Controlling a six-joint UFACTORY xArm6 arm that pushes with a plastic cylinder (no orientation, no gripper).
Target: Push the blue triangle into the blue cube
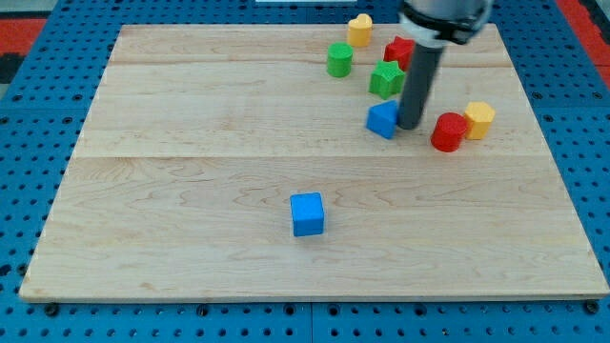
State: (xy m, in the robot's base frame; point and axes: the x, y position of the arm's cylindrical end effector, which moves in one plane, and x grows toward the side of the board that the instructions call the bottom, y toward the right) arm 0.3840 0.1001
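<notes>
The blue triangle (382, 119) lies on the wooden board in the upper right part of the view. My tip (410, 126) stands right against its right side, touching or nearly so. The blue cube (307, 213) sits below and to the left of the triangle, near the board's lower middle, well apart from it and from my tip.
A green star (387, 77), a red block (400, 50), a green cylinder (339, 59) and a yellow block (359, 29) cluster above the triangle. A red cylinder (448, 131) and a yellow block (478, 119) lie right of my tip. The wooden board (191, 191) ends near the view's bottom.
</notes>
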